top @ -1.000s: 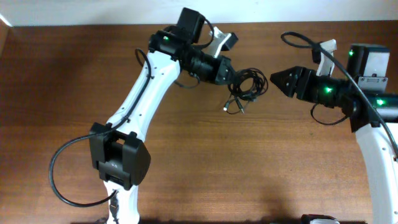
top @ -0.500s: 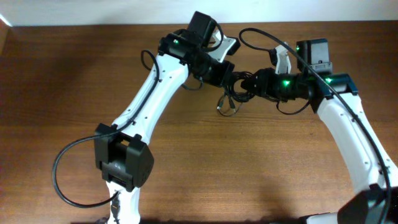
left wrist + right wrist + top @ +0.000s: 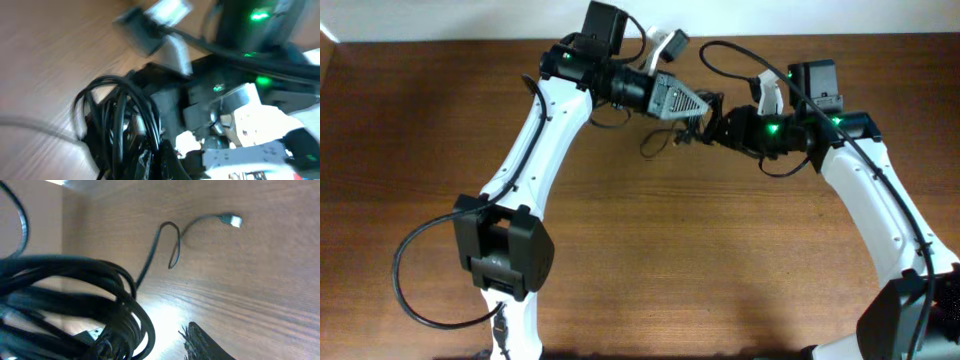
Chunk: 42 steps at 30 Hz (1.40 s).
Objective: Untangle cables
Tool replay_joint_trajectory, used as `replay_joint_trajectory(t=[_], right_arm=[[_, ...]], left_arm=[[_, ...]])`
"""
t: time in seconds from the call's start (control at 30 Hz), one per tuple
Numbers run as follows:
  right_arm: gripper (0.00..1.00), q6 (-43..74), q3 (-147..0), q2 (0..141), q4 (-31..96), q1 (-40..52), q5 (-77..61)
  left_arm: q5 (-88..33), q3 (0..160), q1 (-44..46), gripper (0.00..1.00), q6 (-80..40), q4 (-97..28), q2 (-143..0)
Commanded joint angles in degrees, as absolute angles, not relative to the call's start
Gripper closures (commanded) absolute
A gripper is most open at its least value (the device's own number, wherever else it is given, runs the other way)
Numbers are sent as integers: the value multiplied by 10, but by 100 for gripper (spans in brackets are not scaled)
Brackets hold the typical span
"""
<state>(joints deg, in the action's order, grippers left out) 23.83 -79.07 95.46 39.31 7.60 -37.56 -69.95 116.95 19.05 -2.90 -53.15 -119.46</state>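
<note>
My left arm (image 3: 535,140), white-shelled with black joints, reached from about 7 o'clock up across the brown wood-grain bench (image 3: 410,150) toward 12. My left pincer (image 3: 697,103), a grey wedge tapering to a point, ended just left of the cables (image 3: 704,122). They were thin, black and glossy, wound into a tight bundle of loops near 12 o'clock, crowded between my two pincers. A single loose strand (image 3: 655,145) curled off the bundle toward 8 o'clock. My right wrist view showed it kinked and ending in a small pale plug (image 3: 231,220) against the wood. My right pincer (image 3: 718,128), black, met the bundle from the 3 o'clock side, at the end of my white right arm (image 3: 880,200), which bent down toward the 5 o'clock corner.

My left wrist view was smeared with blur. I made out the loops and, behind them, dark hardware with green lights, but little more. In my right wrist view the bundle filled the lower left, cut off by the frame, and only what looked like one dark fingertip (image 3: 202,342) poked in at the bottom. I could not tell how far my left pincer was parted, though it most likely had a grip on the wires; my right pincer was partly open.

Against half a second before, the bundle sat a little nearer 12 o'clock, its strand trailed farther left, and my left pincer had turned its grey flank upward.
</note>
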Motion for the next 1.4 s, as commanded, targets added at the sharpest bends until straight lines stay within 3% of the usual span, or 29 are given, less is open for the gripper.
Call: replay_joint_trajectory(t=[0.0, 0.07, 0.33, 0.47, 0.77, 1.2, 1.37], right_arm=[[61, 234, -790, 964, 397, 79, -353], [61, 234, -790, 964, 391, 73, -357], [63, 214, -791, 893, 408, -76, -534], [53, 213, -791, 849, 403, -61, -533], [60, 292, -791, 851, 396, 76, -333], [60, 292, -791, 903, 347, 78, -353], [66, 295, -791, 926, 332, 101, -355]], left_arm=[[-902, 1181, 192, 100, -63, -453, -1179], [-887, 1181, 192, 100, -66, -444, -1179], [-629, 1181, 191, 100, -128, -446, -1179], [-614, 1181, 191, 100, -128, -462, -1179], [-616, 1181, 190, 100, -168, -476, -1179], [-664, 1181, 191, 100, -204, -472, -1179], [-698, 1181, 191, 100, -204, -471, -1179]])
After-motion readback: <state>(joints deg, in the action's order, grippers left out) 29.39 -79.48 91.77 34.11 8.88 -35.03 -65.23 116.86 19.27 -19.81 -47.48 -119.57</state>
